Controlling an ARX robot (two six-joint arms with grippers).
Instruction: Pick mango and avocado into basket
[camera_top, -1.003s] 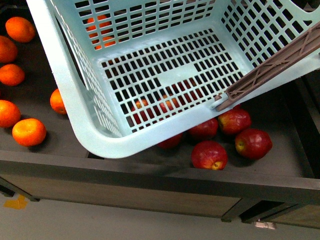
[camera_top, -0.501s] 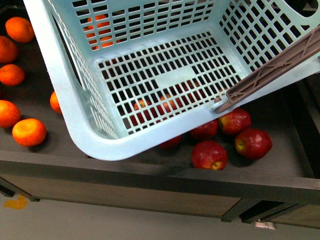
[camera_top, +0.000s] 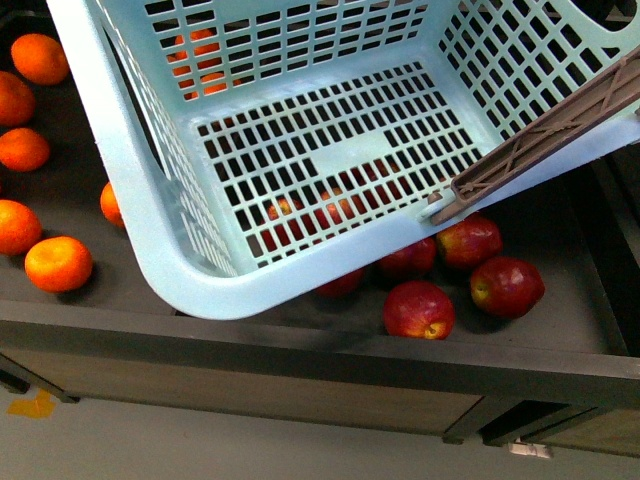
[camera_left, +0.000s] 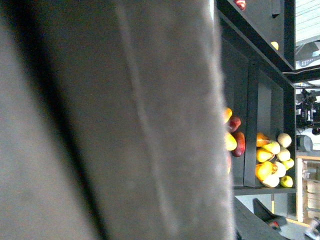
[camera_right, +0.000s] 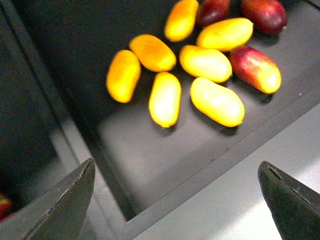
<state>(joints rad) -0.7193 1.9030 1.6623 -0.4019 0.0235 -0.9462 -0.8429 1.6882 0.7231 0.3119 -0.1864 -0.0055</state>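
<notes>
The right gripper (camera_right: 176, 167) has its jaws spread and empty. The mango (camera_right: 165, 99) lies ahead, between them, untouched. It looks smooth, probably slippery and easily bruised, so it is best gripped gently across its narrow middle. The left gripper is not visible.

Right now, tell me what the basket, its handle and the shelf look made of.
Basket: moulded plastic, pale turquoise, smooth with a slight sheen; the slotted grid walls and rounded rim suggest it.
Handle: probably plastic too, brown and matte, with moulded ribbing.
Shelf: dark matte board, perhaps painted wood or laminate; the look leaves that open.
</notes>
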